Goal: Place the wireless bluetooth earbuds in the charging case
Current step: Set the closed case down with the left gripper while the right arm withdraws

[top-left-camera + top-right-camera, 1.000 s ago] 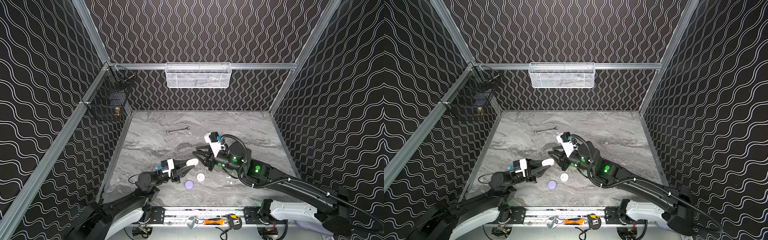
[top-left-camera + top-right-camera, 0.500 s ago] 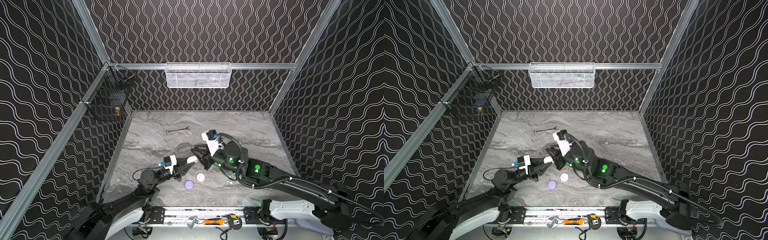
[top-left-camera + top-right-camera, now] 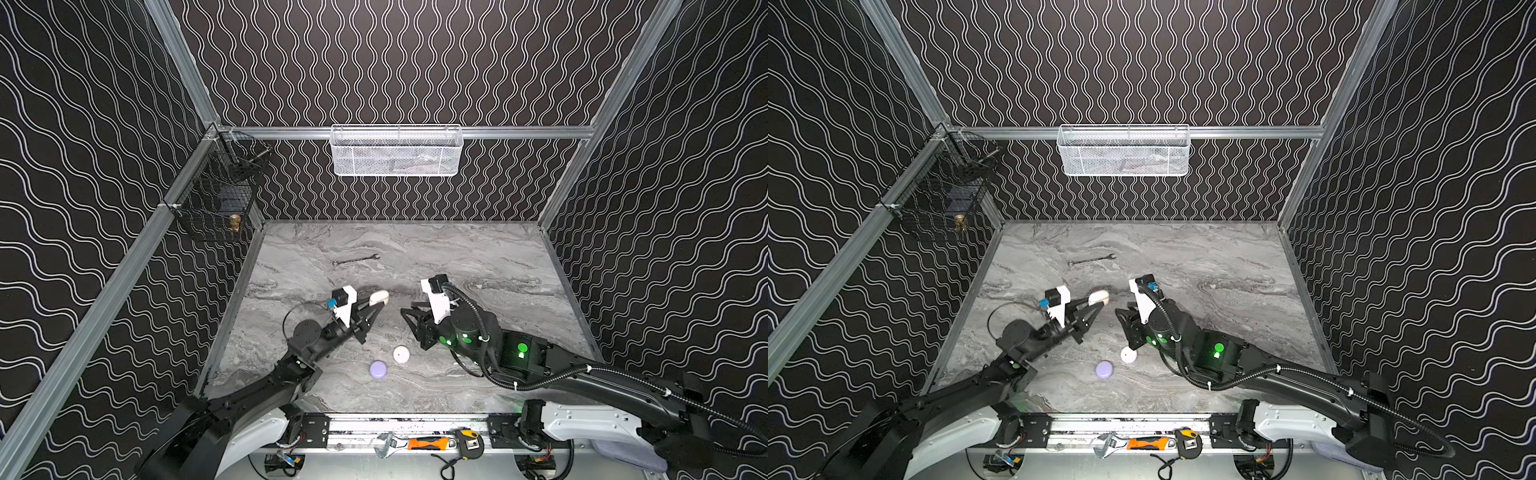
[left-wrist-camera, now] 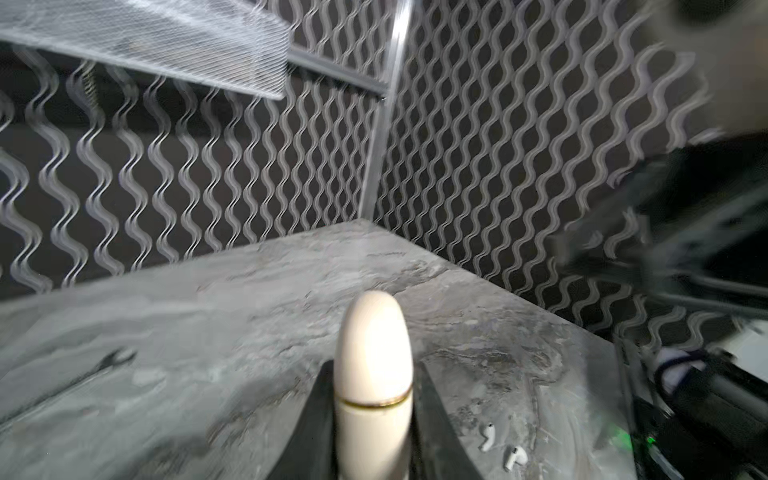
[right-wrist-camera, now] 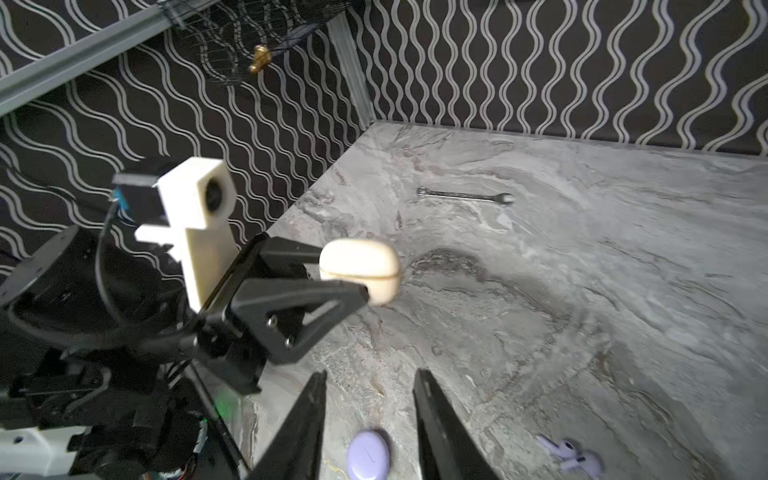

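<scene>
Left gripper (image 3: 378, 304), mid-frame in a top view, clamps the cream case (image 3: 380, 296); right gripper (image 5: 370, 374) gapes empty near lavender earbuds (image 5: 569, 455).

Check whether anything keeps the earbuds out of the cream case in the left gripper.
Yes: the cream case is shut, its lid seam closed, clamped in the left gripper. The lavender earbuds lie on the table; the right gripper is open and empty.

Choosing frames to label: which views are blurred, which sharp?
Left wrist view: motion blur smears the wall pattern, though the cream case is fairly crisp. Right wrist view: mostly sharp, wrench clear, lavender case slightly soft. Both top views: sharp throughout.
</scene>
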Robot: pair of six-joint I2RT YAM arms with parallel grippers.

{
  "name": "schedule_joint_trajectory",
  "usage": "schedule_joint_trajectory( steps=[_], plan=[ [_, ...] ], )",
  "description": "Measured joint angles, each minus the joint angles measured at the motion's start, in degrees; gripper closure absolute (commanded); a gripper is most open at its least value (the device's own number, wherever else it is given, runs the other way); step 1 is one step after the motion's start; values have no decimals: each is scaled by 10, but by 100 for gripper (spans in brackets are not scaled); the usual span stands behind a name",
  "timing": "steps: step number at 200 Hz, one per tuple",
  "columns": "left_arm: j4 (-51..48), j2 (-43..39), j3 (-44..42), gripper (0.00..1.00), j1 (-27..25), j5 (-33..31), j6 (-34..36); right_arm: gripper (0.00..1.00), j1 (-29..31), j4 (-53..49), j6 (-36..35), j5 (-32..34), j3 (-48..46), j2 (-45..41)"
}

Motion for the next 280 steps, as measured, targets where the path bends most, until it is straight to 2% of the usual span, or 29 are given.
schedule_joint_trajectory(
  steps=[22, 41, 71, 98, 132, 205, 214, 230, 249, 280],
  plan=[
    [-82, 48, 45, 100, 50, -29, -68, 49, 0, -19, 13, 27, -34, -15],
    [-155, 74, 83, 100, 64, -35, -98, 44, 0, -26, 18, 34, -65, -20],
    [-232, 106, 102, 100, 90, -51, -132, 34, 0, -29, 16, 26, -86, -17],
    [-290, 146, 120, 100, 120, -55, -159, 29, 0, -30, 10, 1, -104, -1],
    [-325, 186, 130, 100, 139, -45, -184, 24, 0, -25, 22, -28, -141, 21],
    [-301, 295, 141, 100, 177, 21, -221, 20, 0, 24, 28, -79, -172, 83],
    [-294, 301, 141, 91, 182, 30, -230, 19, 0, 31, 28, -84, -173, 92],
    [-285, 306, 141, 82, 185, 34, -231, 16, 0, 42, 27, -93, -175, 102],
    [-281, 308, 141, 63, 188, 38, -231, 15, -1, 54, 27, -108, -179, 118],
    [-303, 290, 138, 39, 191, 18, -232, 13, -1, 64, 23, -124, -171, 162]
  ],
)
